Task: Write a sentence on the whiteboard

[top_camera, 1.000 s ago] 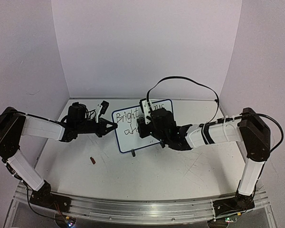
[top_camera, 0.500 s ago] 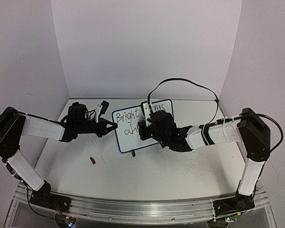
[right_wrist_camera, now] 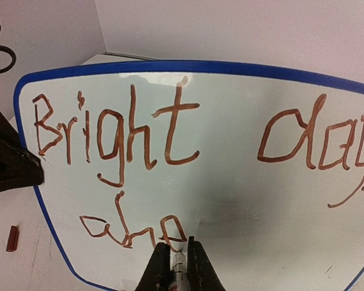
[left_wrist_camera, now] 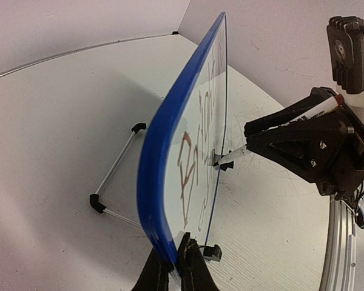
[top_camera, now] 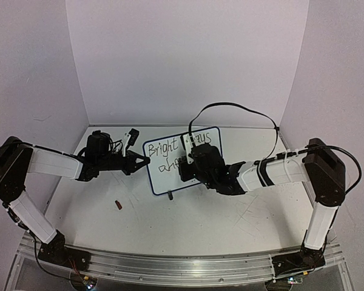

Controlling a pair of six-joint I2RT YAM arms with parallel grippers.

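Blue-rimmed glossy whiteboard (right_wrist_camera: 230, 200), round-cornered, bears the thin slanted sentence (right_wrist_camera: 173, 130).

On the whiteboard (right_wrist_camera: 242, 182), the sentence (right_wrist_camera: 118, 130) is handwritten. Its top line reads "Bright", then "day", cut off at the edge of the right wrist view; the top view shows a closing "s". The second line reads roughly "ahe". The marker (left_wrist_camera: 315, 109) carries print too small to read.
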